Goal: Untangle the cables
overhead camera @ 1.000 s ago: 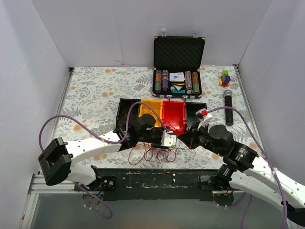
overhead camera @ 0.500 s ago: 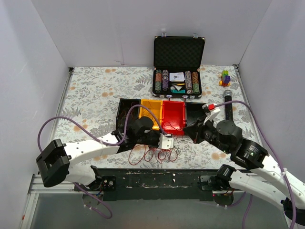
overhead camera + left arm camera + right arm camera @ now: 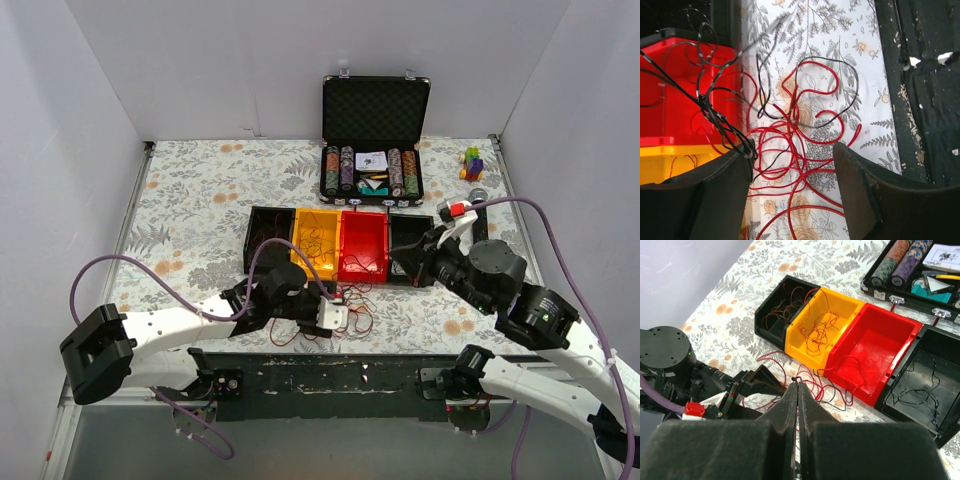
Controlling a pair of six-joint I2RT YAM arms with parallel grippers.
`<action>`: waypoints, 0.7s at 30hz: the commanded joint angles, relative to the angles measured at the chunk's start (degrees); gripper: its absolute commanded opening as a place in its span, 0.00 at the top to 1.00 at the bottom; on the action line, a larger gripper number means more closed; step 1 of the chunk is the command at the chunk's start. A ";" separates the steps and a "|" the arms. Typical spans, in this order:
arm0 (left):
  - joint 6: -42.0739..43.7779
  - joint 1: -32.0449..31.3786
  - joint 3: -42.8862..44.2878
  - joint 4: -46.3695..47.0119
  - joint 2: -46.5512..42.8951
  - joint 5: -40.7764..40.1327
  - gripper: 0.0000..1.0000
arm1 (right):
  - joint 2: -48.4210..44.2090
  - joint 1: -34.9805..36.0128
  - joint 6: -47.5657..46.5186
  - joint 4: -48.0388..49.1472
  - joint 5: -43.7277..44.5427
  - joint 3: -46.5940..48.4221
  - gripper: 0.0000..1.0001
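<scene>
Straddling the cables point(image 3: 775, 135) on the tabletop point(image 3: 200, 200), the left hand point(image 3: 792, 150) is spread apart and nearest; the right hand point(image 3: 797, 386), raised off to the right, is clamped on one of them

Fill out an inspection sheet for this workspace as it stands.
Surface: floral tablecloth, flat, with loose strands trailing on it.
Job's things: cables, a red and black tangle near the front edge; strands also lie in the four bins.
Clutter: open poker chip case, microphone, toy blocks, all at the far side.
Grippers: left gripper open over the tangle; right gripper shut, apparently pinching a thin dark strand.
Cables: lilac hoses loop off both arms.
Surroundings: white walls; black mounting rail at the near edge.
</scene>
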 commanded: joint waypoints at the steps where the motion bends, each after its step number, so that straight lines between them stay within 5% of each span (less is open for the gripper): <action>1: -0.53 -0.12 -4.34 -0.47 -1.27 -0.66 0.34 | -0.37 -0.05 -0.35 3.58 1.30 4.25 0.99; 10: 4.13 -0.12 -8.40 -3.63 -3.91 -0.48 0.32 | 1.91 -0.05 -6.58 4.45 6.13 13.48 0.99; 14: 5.72 -0.04 -8.66 -2.58 -4.88 -2.50 0.22 | 3.32 -0.05 -8.35 5.42 7.11 15.95 0.99; 16: 3.71 -0.04 -8.48 1.44 -6.01 -6.69 0.13 | 3.67 -0.05 -7.91 5.60 6.32 15.43 0.99; 21: -1.49 0.05 -7.69 15.60 -13.20 -11.39 0.18 | 3.59 -0.05 -5.72 5.07 5.52 12.27 0.99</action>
